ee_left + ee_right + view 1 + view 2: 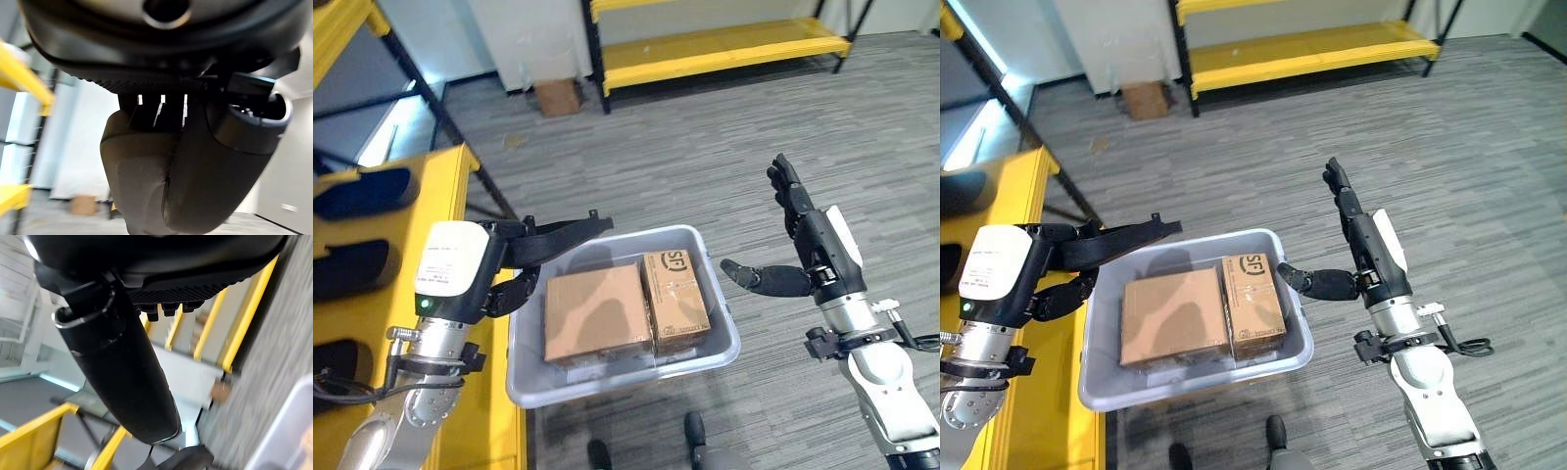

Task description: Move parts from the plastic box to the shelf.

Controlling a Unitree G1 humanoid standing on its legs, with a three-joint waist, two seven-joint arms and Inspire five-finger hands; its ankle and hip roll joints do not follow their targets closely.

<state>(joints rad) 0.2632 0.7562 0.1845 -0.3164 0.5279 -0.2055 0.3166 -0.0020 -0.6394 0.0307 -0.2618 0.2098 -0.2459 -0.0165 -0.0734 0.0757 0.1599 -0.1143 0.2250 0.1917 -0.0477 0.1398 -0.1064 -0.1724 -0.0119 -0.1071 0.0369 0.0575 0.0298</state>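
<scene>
Your left hand [524, 257] sits at centre left of the head view, fingers closed, holding a long black part that sticks out over the box's [722, 328] left rim. Your right hand [800, 245] hovers at the right, fingers straight, thumb pointing toward the box's right wall, empty and apart from it. Between them the box still carries two cartons: a wide carton [595, 311] and a narrower carton [674, 300] touching side by side. The yellow shelf [445, 191] at the left edge shows dark items but no cartons, so by my reading neither carton is moved yet; the held part's transfer remains.
</scene>
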